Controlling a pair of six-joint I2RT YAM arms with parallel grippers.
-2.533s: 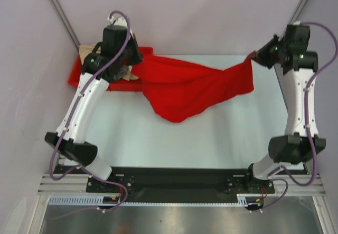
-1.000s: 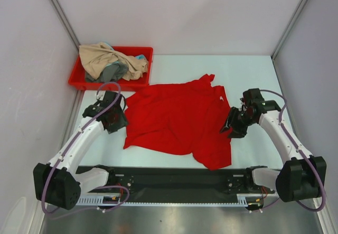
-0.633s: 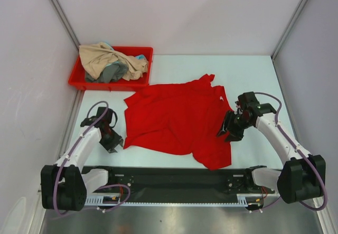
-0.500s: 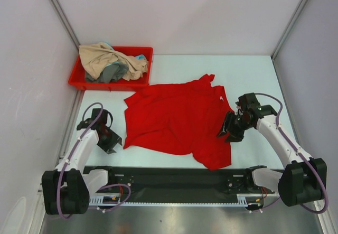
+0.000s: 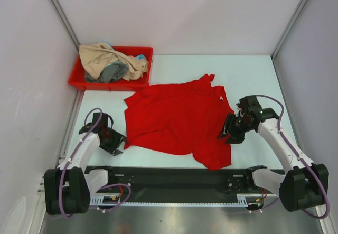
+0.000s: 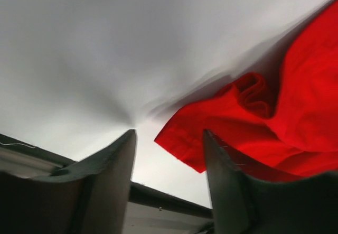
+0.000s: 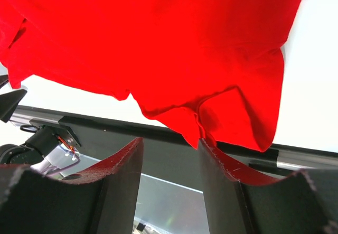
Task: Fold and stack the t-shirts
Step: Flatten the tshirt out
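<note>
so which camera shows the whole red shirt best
The top external view: the red shirt lies spread out, entirely in frame. The left wrist view catches only a bunched edge at one corner; the right wrist view shows only part of it, hem and a sleeve, cropped at the top.

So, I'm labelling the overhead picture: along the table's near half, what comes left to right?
Left pincer → red t-shirt → right pincer.
</note>
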